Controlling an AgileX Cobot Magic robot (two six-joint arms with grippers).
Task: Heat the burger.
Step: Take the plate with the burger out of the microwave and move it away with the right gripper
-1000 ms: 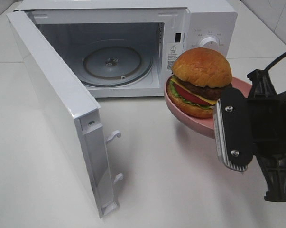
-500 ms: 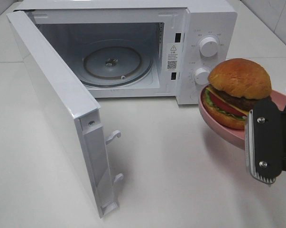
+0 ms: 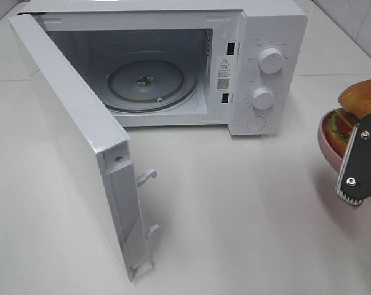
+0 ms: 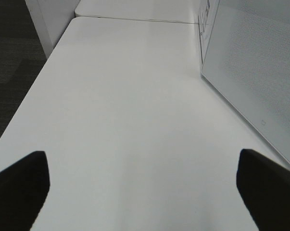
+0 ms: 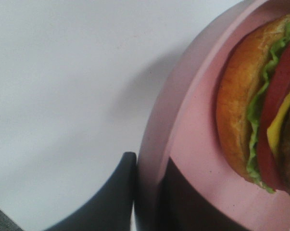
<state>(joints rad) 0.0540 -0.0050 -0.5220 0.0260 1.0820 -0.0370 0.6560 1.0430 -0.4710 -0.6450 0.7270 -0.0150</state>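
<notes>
The glossy domed burger [image 3: 362, 98] is carried on a round pink plate [image 5: 193, 144], its rim clamped by the right end effector [image 5: 147, 192]; the left end effector [image 4: 142, 187] is spread apart over the smooth white counter [image 3: 247, 209]

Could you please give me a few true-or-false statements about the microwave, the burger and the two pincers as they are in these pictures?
1. The microwave door stands open. True.
2. The burger sits on the glass turntable. False: it rides on the pink plate, outside the oven at the right.
3. The right pincer is clamped on the plate's rim. True.
4. The left pincer holds a cup. False: it is open over the bare table.
5. The microwave has two round knobs. True.
</notes>
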